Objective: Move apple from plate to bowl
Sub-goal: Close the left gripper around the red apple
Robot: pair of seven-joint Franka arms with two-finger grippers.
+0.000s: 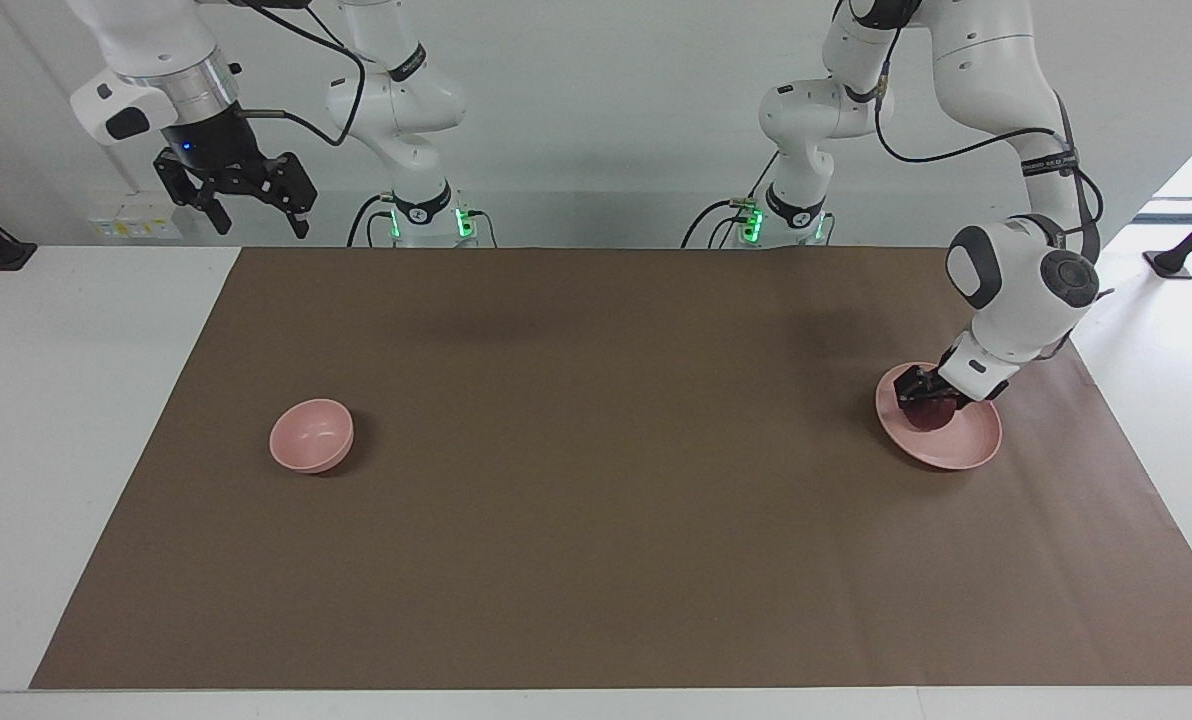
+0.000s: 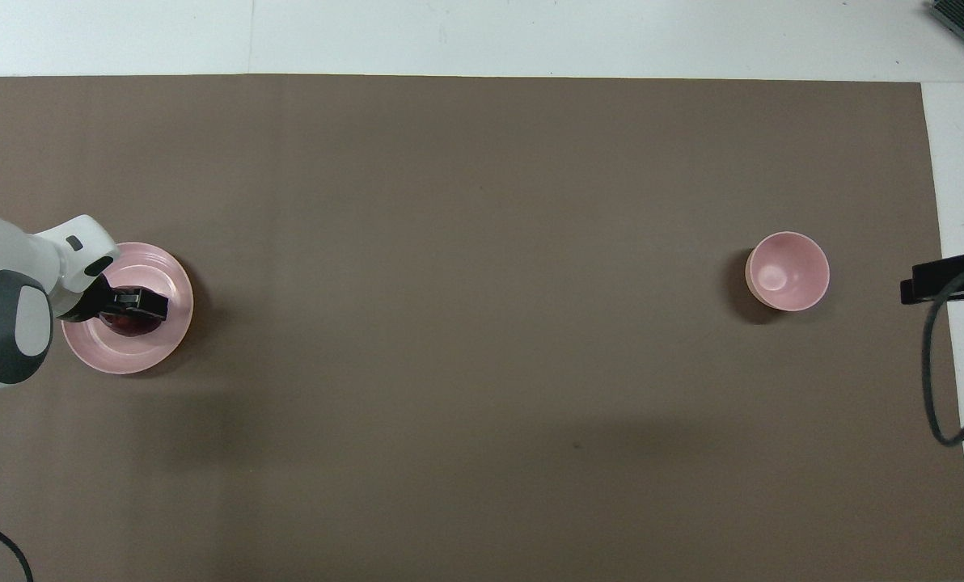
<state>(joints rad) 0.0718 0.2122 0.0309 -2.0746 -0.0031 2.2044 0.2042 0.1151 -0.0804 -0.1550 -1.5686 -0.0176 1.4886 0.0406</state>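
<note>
The dark red apple [image 1: 932, 417] [image 2: 128, 324] lies in the wide pale pink plate [image 1: 964, 455] [image 2: 114, 360] at the left arm's end of the table. My left gripper [image 1: 923, 400] [image 2: 137, 306] is down in the plate, open, with its fingers on either side of the apple's top. The hand hides most of the apple, which still rests on the plate. The small deep pink bowl [image 1: 311, 436] [image 2: 787, 272] stands empty toward the right arm's end. My right gripper [image 1: 261, 226] [image 2: 944, 279] waits open, raised high over the white table edge at that end.
A brown mat [image 1: 596, 480] covers most of the white table [image 1: 76, 400]. The long stretch of mat between plate and bowl holds nothing. A black cable [image 2: 939, 380] hangs from the right arm near the mat's edge.
</note>
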